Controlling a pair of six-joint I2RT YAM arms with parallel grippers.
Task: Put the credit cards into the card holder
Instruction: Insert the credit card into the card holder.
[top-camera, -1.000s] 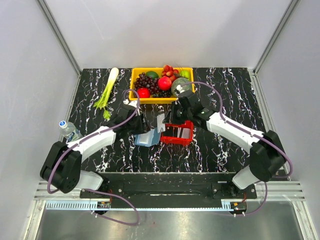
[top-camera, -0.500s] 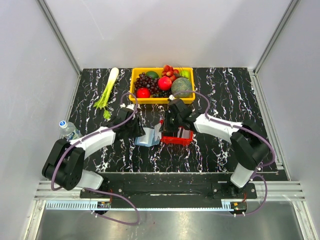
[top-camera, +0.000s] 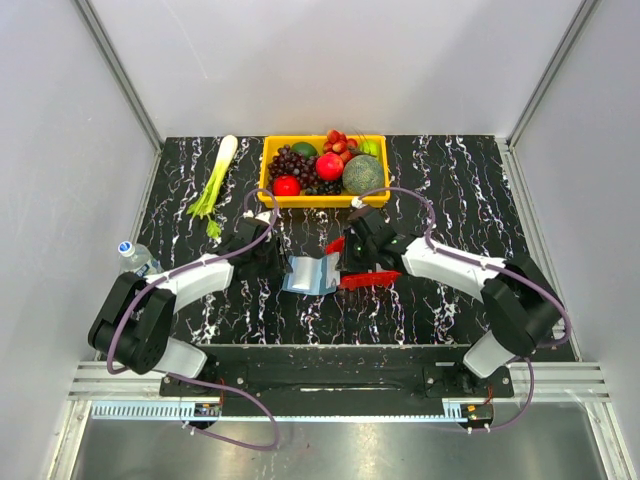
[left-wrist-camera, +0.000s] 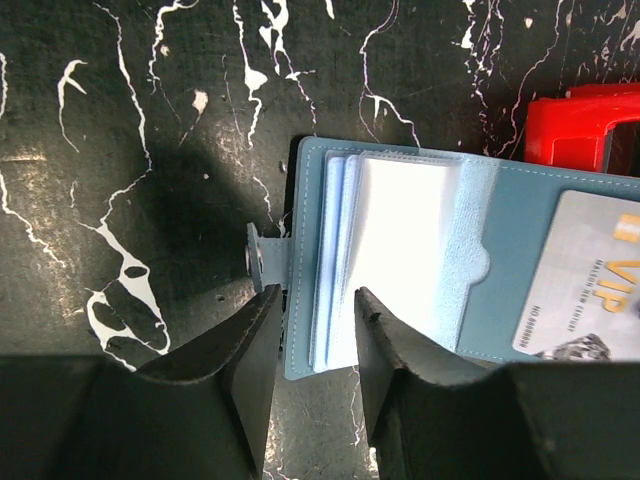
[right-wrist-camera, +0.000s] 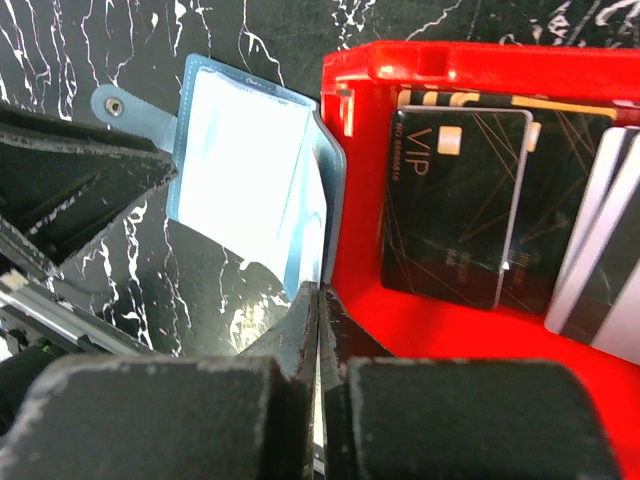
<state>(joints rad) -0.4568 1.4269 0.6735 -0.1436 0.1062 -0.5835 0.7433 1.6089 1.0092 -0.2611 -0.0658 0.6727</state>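
The blue card holder (top-camera: 310, 273) (left-wrist-camera: 400, 250) lies spread open at mid-table, its clear pockets up. A grey VIP card (left-wrist-camera: 590, 280) sits in its right half. My left gripper (top-camera: 278, 262) (left-wrist-camera: 315, 310) has its jaws closed in on the holder's left edge, which fills the gap between both fingers. The red tray (top-camera: 372, 279) (right-wrist-camera: 430, 320) holds the credit cards: a dark VIP card (right-wrist-camera: 455, 205) and pale ones (right-wrist-camera: 600, 250). My right gripper (top-camera: 348, 262) (right-wrist-camera: 318, 292) is shut on the grey VIP card, its tips at the tray's left wall beside the holder's right flap.
A yellow basket (top-camera: 266, 165) full of fruit stands at the back centre. A leek (top-camera: 215, 185) lies at the back left. A water bottle (top-camera: 140, 262) rests near the table's left edge. The right arm covers much of the red tray from above.
The right gripper has swung down to the holder's right flap. The holder has spread flatter and shifted right. The left jaws have narrowed on its edge.
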